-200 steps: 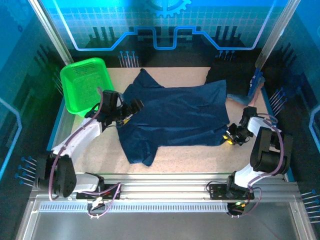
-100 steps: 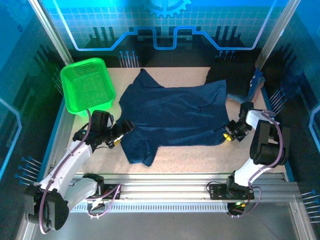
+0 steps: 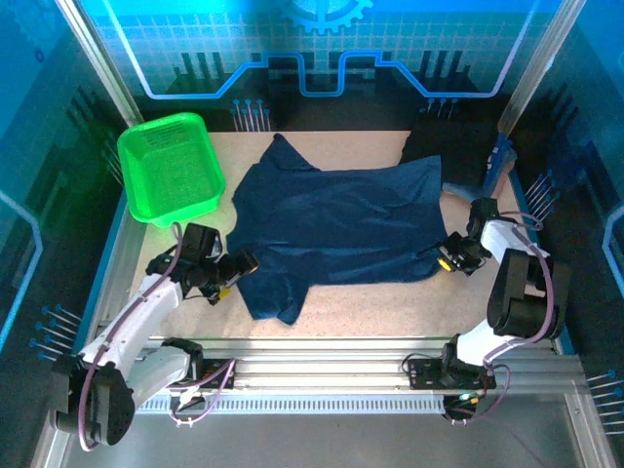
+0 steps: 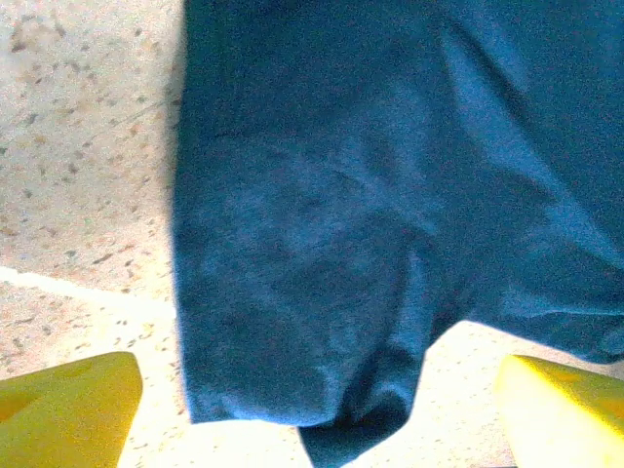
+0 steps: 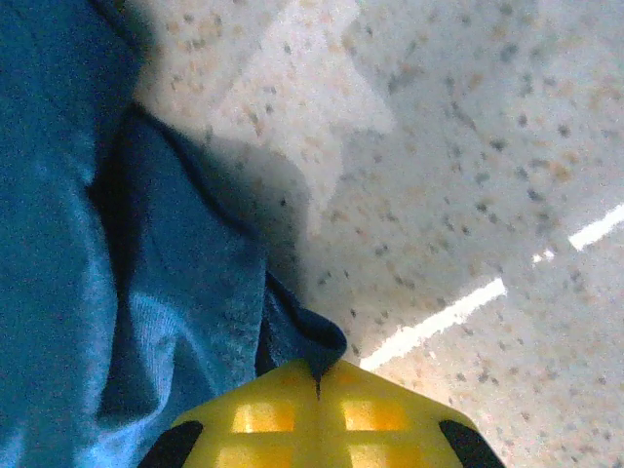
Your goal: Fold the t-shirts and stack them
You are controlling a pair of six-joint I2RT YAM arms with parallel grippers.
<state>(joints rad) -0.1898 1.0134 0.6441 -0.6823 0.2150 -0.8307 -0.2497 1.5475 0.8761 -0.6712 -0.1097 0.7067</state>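
A navy-blue t-shirt (image 3: pixel 336 224) lies spread flat across the middle of the table, one sleeve (image 3: pixel 273 292) pointing toward the near edge. My left gripper (image 3: pixel 232 266) is low beside that sleeve and open. In the left wrist view its yellow fingertips (image 4: pixel 68 405) stand far apart, with the sleeve's end (image 4: pixel 292 292) lying between and just ahead of them, untouched. My right gripper (image 3: pixel 447 261) is at the shirt's right hem corner. The right wrist view shows that gripper (image 5: pixel 317 375) shut, with a small fold of blue cloth (image 5: pixel 307 336) pinched between the yellow pads.
A bright green mesh basket (image 3: pixel 171 166) stands at the back left. A dark shape (image 3: pixel 453 151) lies at the back right corner. Bare speckled tabletop (image 3: pixel 370 302) runs between the shirt and the near rail.
My left arm pulled back from the shirt's left edge toward the near left and now sits by the sleeve. The right gripper closed on the hem corner.
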